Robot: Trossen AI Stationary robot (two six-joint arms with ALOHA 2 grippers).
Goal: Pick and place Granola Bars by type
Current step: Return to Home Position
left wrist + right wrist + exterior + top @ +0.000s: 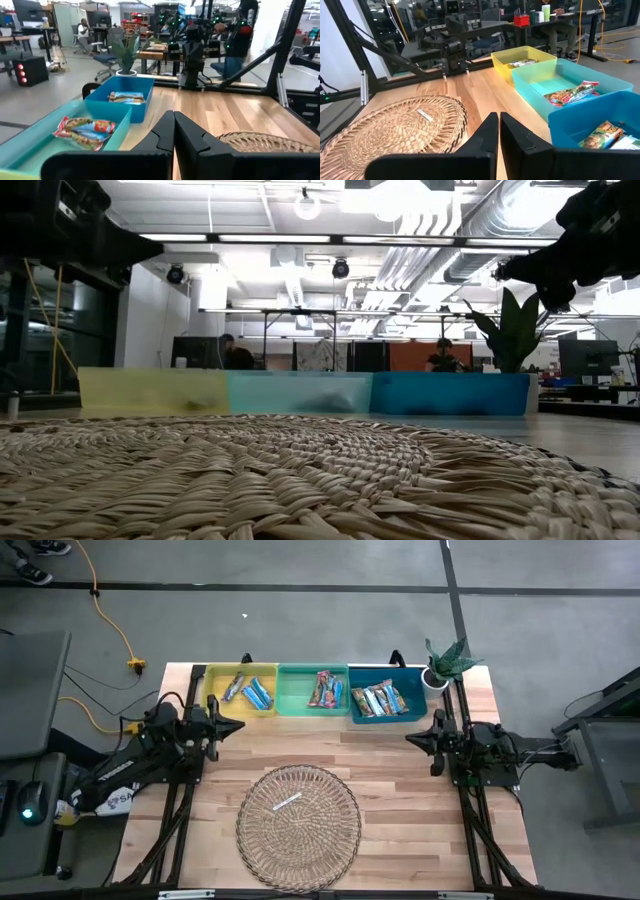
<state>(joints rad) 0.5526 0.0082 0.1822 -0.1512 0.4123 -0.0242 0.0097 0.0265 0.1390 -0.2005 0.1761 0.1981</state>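
Hovering over the wooden table (400,800), the left gripper (238,725) and the right gripper (410,739) flank the far side of a round woven basket (320,840), one off its left, the other off its right, each raised above the tabletop. Both have their fingers pressed together and carry nothing; the wrist views show the dark tips meeting with no bar between them. Beyond the basket, three bins stand touching in a row along the table's far edge. The yellow bin (208,690), beyond and left of the basket, holds light blue Granola Bars (255,693). The green bin (292,695), straight beyond the basket, holds pink and red bars (323,688). The blue bin (415,680), beyond and right of the basket, holds tan-orange bars (378,698). No bars lie in the basket itself; only a thin white strip (287,803) rests on its weave. A potted plant (445,665) stands just past the blue bin, farther right of the basket.
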